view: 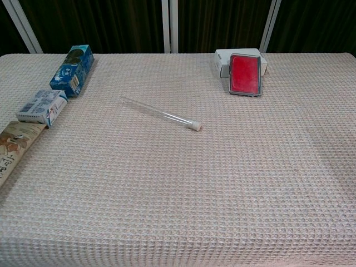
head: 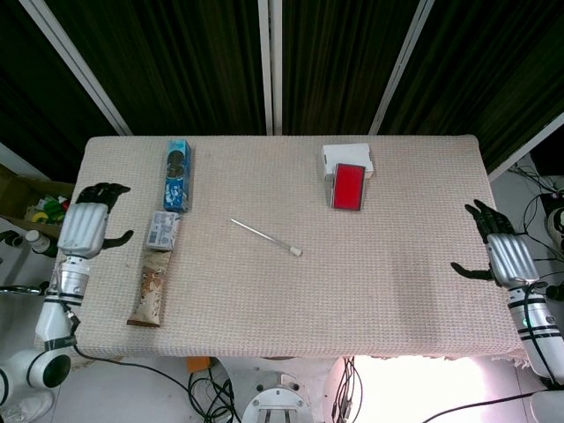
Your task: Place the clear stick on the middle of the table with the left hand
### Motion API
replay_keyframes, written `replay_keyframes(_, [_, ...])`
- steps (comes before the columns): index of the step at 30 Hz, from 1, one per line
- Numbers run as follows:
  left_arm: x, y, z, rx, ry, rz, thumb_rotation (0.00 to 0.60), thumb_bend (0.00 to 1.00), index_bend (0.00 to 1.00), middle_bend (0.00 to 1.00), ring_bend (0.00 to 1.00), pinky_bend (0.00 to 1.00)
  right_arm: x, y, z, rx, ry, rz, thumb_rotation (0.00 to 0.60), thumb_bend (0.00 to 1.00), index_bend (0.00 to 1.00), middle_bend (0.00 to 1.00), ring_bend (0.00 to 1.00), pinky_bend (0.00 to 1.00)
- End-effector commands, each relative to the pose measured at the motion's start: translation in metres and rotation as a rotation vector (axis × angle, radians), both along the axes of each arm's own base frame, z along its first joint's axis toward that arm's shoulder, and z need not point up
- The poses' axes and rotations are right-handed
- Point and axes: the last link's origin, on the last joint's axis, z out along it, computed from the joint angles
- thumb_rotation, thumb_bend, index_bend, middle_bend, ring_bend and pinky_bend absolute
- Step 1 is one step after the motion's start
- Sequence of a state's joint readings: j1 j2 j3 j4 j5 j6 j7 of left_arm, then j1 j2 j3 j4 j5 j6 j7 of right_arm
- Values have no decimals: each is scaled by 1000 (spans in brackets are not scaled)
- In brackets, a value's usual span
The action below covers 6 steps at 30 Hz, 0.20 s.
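Observation:
The clear stick point(head: 266, 237) point(view: 161, 113), a thin transparent tube with a pale stopper at its right end, lies slanted on the woven table cloth point(head: 379, 291) near the middle, touched by nothing. My left hand point(head: 86, 226) hangs at the table's left edge, far from the stick, fingers spread and holding nothing. My right hand point(head: 500, 255) is at the right edge, fingers apart and empty. Neither hand shows in the chest view.
Along the left side lie a blue cookie box point(head: 177, 175) point(view: 72, 70), a small white-blue box point(head: 162, 230) point(view: 41, 107) and a brown snack packet point(head: 149, 286) point(view: 12, 150). A red case on a white box point(head: 347, 185) point(view: 245, 73) sits at the back right.

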<state>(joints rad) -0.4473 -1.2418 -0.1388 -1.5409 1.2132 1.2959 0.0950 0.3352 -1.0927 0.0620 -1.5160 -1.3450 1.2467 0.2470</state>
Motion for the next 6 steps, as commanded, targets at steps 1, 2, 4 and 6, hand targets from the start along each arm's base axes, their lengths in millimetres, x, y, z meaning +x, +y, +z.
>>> replay_keyframes(1, [-31,-59,30,51,-45,32,600,181,203,189,132,164,-13,28,8,-45,-26,-20,600,130,0,10,1,77])
replay_keyframes(2, [-35,-69,33,60,-57,43,600,181,202,189,128,163,-15,34,8,-47,-28,-25,600,130,0,13,1,77])
replay_keyframes(4, [-43,-92,38,70,-70,65,600,181,202,189,123,163,-18,46,8,-47,-28,-34,600,131,0,18,1,76])
replay_keyframes(6, [-47,-110,39,81,-66,84,600,182,202,189,123,162,-19,55,7,-49,-29,-30,600,131,0,24,1,76])
